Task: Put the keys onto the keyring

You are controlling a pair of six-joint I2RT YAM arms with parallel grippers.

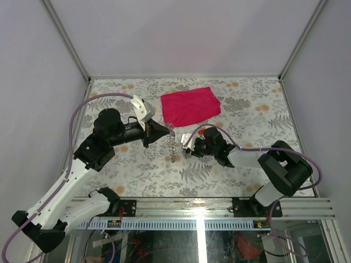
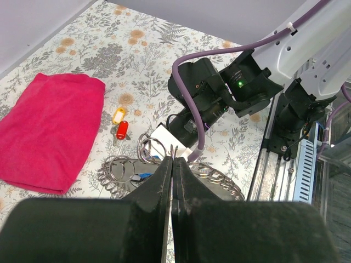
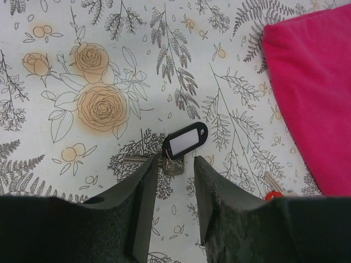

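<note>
gripping the keyring (image 2: 143,149) by its edge, tight in left end effector (image 2: 172,160), above surface (image 1: 247,109) middle; gaping at right end effector (image 3: 174,161), astride black-tagged key (image 3: 185,142), near pink cloth (image 3: 312,93).

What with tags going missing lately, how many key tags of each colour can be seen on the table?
Black key tag: 1
Red key tag: 1
Yellow key tag: 1
Total: 3
</note>
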